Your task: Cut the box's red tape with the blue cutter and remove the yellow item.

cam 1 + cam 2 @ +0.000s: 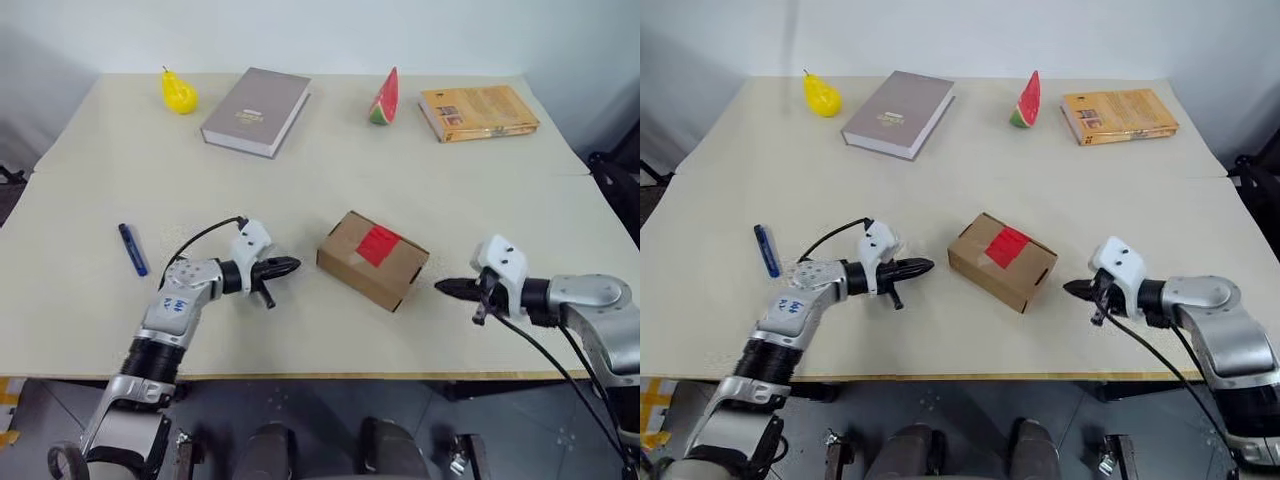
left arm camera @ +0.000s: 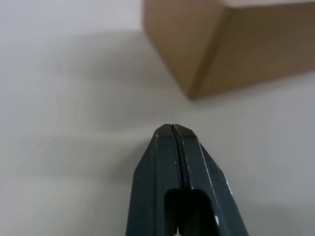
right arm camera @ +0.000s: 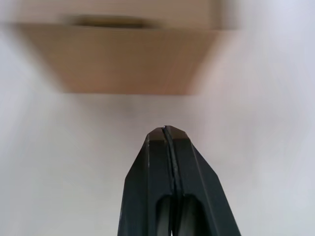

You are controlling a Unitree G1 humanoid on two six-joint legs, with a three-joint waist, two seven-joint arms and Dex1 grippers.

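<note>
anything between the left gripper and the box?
Nothing. Bare table separates the left gripper from the box; the left eye view shows the gap, and the left wrist view shows the shut fingers pointing at the box's corner.

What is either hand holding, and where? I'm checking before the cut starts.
Nothing: left hand and right hand are both shut and empty, flanking the box.

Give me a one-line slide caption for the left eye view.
Both shut claws, left claw and right claw, flank the red-taped cardboard box; blue cutter lies untouched.
</note>
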